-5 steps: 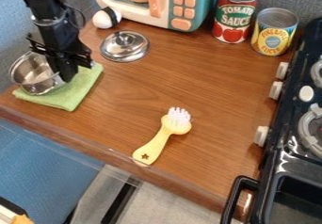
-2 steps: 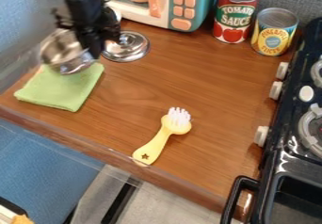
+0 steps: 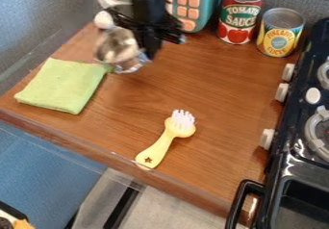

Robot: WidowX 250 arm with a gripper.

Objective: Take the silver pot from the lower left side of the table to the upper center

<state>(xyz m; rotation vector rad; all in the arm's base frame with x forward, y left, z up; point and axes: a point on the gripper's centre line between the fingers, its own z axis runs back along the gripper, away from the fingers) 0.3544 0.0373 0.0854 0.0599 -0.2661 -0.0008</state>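
Observation:
The black gripper (image 3: 151,55) hangs over the upper left part of the table, shut on the right-hand rim of the silver pot. Tilted a little, the silver pot (image 3: 117,47) is held up in the air, its open top showing, just right of the green cloth's upper corner. The pot and gripper cover the spot where the silver lid lies.
A green cloth (image 3: 63,85) lies at the left and a yellow brush (image 3: 164,141) near the front edge. Behind the gripper are a toy microwave (image 3: 199,6) and a white egg-like toy (image 3: 103,19). Two cans (image 3: 241,14) stand upper right, beside the stove (image 3: 302,146).
Gripper and pot have moved together to the right, up off the green cloth and over the lid's place. The cloth, brush and cans have stayed put.

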